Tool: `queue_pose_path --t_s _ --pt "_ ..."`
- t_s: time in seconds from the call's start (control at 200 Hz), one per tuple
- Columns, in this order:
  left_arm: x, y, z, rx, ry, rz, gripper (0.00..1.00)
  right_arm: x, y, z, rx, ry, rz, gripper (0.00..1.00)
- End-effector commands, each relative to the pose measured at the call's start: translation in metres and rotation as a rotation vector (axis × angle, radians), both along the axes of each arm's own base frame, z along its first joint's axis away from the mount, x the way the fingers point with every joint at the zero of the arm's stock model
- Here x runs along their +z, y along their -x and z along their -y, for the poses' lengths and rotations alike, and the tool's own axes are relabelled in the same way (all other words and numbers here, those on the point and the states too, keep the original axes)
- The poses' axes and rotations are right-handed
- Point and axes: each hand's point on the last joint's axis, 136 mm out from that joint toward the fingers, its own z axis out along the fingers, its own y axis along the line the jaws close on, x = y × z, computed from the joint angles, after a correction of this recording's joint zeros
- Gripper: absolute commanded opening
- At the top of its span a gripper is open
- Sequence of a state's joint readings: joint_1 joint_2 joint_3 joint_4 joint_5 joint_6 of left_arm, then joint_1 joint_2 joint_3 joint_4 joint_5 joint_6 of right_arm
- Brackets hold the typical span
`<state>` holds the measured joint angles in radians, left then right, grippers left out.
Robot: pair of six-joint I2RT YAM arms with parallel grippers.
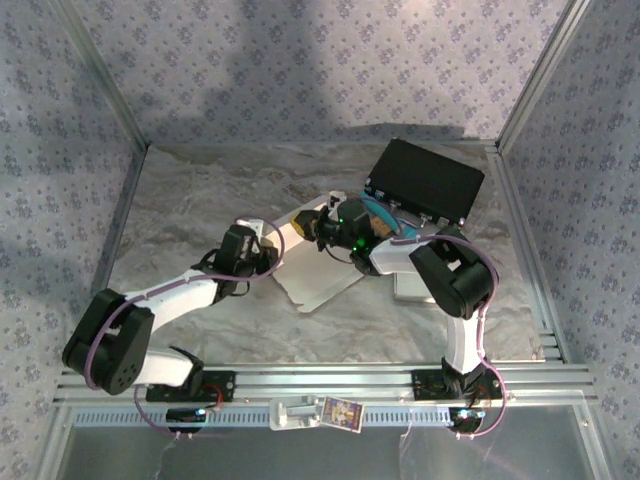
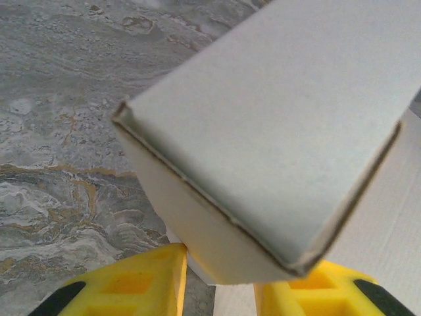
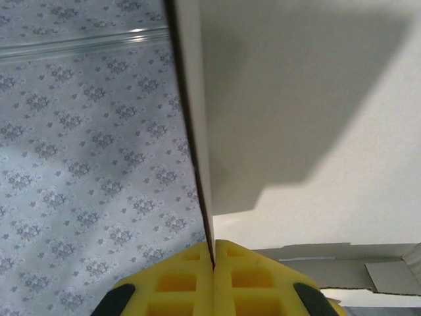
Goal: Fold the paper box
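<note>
Paper box (image 1: 325, 282) on table (image 1: 190, 210), before case (image 1: 425, 180)

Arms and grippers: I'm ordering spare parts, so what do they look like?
The left arm and right arm have white links, bulky black joints and purple cables looped alongside; a green light glows on the right one. The left gripper and right gripper have yellow fingers with square recesses, black behind.

Dim, even light, soft shadows; close wrist views seem slightly blurred.
</note>
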<state>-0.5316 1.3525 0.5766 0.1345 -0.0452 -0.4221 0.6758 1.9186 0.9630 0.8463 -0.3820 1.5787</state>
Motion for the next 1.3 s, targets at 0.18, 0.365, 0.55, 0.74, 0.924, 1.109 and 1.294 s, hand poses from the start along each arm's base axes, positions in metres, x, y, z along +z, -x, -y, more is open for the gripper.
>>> queue_pose_path --t_s 0.18,0.365,0.55,0.74,0.924,1.109,1.294 --pt "-0.001 -0.013 -0.004 0.113 -0.066 0.021 0.2 -0.023 0.029 -0.017 0.088 0.037 -0.08 0.0" --pt "-0.003 -0.015 0.0 0.149 -0.083 0.007 0.14 -0.02 0.027 -0.017 0.079 0.033 -0.083 0.0" --pt "-0.006 -0.015 -0.005 0.256 -0.141 -0.02 0.0 -0.016 0.025 -0.016 0.059 0.035 -0.095 0.0" --pt "-0.005 -0.01 -0.027 0.456 -0.183 -0.058 0.0 -0.01 0.022 -0.015 0.035 0.024 -0.098 0.0" --pt "-0.007 -0.012 -0.02 0.455 -0.173 -0.079 0.0 -0.005 0.019 -0.016 0.024 0.015 -0.098 0.0" --pt "-0.012 -0.018 -0.009 0.408 -0.127 -0.078 0.0 -0.007 0.02 -0.015 0.02 0.017 -0.108 0.0" --pt "-0.01 -0.019 -0.015 0.421 -0.173 -0.078 0.0 -0.006 0.018 -0.012 0.015 0.023 -0.122 0.0"
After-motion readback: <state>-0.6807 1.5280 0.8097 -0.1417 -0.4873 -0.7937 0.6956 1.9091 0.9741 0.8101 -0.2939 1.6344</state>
